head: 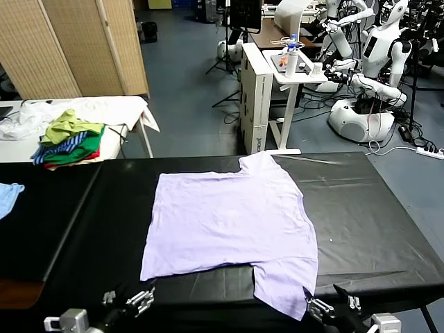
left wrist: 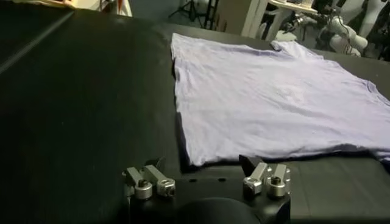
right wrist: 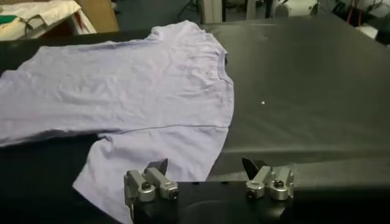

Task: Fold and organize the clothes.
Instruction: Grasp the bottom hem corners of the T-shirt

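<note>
Both grippers, left point(left wrist: 207, 181) and right point(right wrist: 209, 179), wait with jaws released at the table's point(head: 368, 208) near edge, the shirt point(head: 229, 222) lying flat and unfolded mid-table, so folding seems unstarted, next needing an edge grasp.

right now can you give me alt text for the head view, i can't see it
A pale lavender short-sleeved T-shirt lies spread flat on a black table, one sleeve hanging over the near edge. The left gripper and right gripper wait open at that edge, touching nothing. A pile of green, yellow and striped garments sits on a white table behind, to the left.
</note>
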